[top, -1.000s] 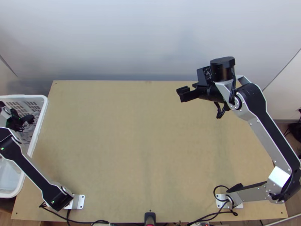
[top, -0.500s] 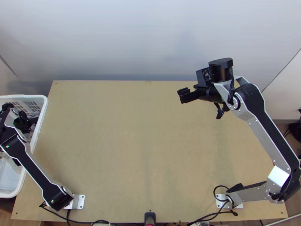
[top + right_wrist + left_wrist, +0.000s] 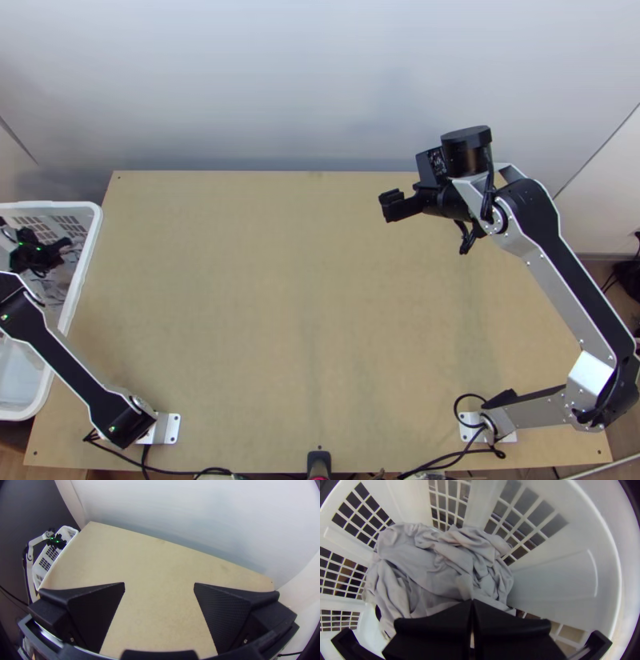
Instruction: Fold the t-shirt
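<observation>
1 bunched heap of pale grey cloth (image 3: 430, 563), presumably the t-shirt, lies in the white basket (image 3: 94, 236) at the scene's left. The left gripper (image 3: 472, 602) is over it, its 2 fingers together; whether they pinch a fold, I cannot tell. If only a shallow crease is caught, the heap's weight could drag it free in a lift. A trailing fold might also snag on the lattice (image 3: 523, 535), and a low sideways exit could bump the rim (image 3: 616, 558). Any fresh grab would first call for opening that gripper above the cloth.

The right gripper (image 3: 159, 586), its 2 fingers wide apart with nothing between, is over the far side of the table (image 3: 280, 280), right of the middle. Between basket and right arm (image 3: 576, 276) there is broad room for spreading; the far wall (image 3: 320, 88) limits reach beyond the far edge.
</observation>
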Robot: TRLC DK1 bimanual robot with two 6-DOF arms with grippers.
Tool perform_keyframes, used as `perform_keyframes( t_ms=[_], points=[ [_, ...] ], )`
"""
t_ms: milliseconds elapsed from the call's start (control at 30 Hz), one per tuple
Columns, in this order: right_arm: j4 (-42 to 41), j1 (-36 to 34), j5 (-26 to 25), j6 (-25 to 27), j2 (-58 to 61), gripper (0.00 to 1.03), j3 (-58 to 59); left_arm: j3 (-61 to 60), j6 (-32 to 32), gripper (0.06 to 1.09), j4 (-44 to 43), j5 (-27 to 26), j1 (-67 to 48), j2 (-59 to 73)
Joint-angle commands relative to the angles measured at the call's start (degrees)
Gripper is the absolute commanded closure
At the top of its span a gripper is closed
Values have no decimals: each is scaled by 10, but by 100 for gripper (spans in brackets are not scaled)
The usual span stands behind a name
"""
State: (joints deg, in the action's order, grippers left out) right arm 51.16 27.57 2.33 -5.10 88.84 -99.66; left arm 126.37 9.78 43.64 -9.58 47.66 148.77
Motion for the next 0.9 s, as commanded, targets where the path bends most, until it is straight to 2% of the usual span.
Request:
perform_keyframes(
  t_ms=[0, 100, 300, 367, 467, 633, 867],
  points=[
    [-1, -2, -4, 2, 0, 6, 7, 2, -6, 105, 16, -14, 2, -68],
    [-3, -2, -5, 3, -1, 6, 7, 2, -15, 105, 35, -47, 0, -121],
    [-4, -3, -8, 3, -2, 6, 7, 7, -35, 105, 37, -70, -17, -229],
    [-4, -3, -8, 2, -3, 6, 7, 19, -60, 105, 40, -87, -20, -257],
    [-4, -4, -8, 2, -7, 6, 8, 34, -148, 105, 20, -151, -13, -288],
    [-4, -9, -8, 2, -18, 6, 19, 35, -222, 105, -46, -158, -13, -342],
    [-6, -17, -8, 2, -45, 6, 49, 35, -282, 105, -146, -152, -12, -393]
  ],
)
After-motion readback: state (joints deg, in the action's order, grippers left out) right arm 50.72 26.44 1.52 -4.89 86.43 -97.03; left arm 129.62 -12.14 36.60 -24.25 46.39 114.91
